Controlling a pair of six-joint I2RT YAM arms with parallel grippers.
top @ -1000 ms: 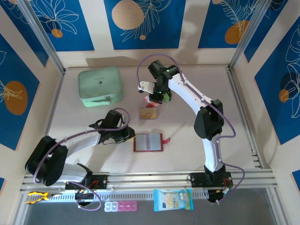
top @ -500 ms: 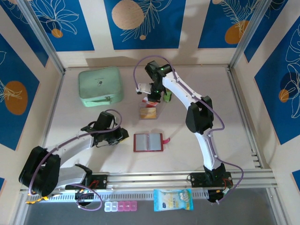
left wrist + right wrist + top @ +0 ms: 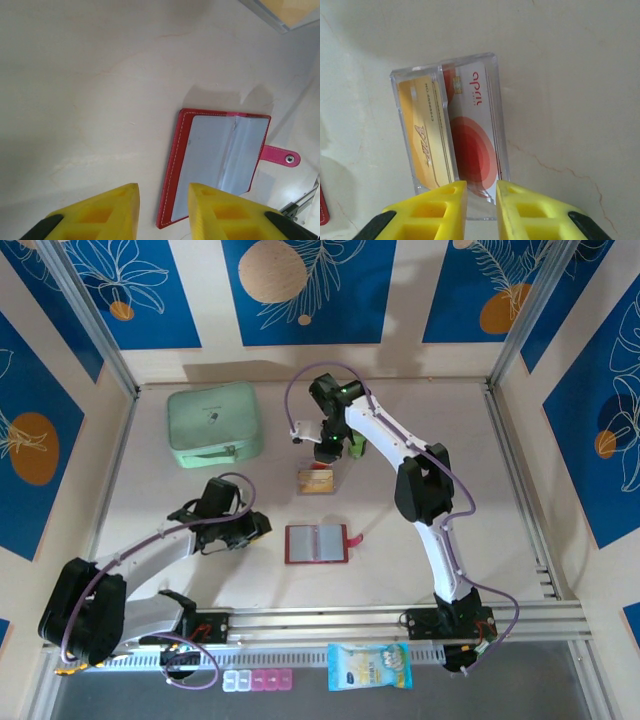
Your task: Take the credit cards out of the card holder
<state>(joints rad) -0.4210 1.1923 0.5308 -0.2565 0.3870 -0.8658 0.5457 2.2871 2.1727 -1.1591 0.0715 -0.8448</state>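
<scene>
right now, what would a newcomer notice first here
The dark red card holder lies open flat on the table, dead centre, its clear sleeves looking empty. Just beyond it two credit cards, one yellow, one red and white, sit side by side in clear plastic, the right hand poised over one end.

Pale table [image 3: 450,490]: green case [image 3: 214,424] at ten o'clock, clear tray [image 3: 315,481] near centre, open red card holder [image 3: 316,543] just toward six.

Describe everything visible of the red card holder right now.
The card holder lies open and flat on the table, dark red leather-like cover with pale stitching, two greyish clear sleeves that look empty, and a pink strap tab with a metal snap sticking out sideways. Only the table touches it.
</scene>
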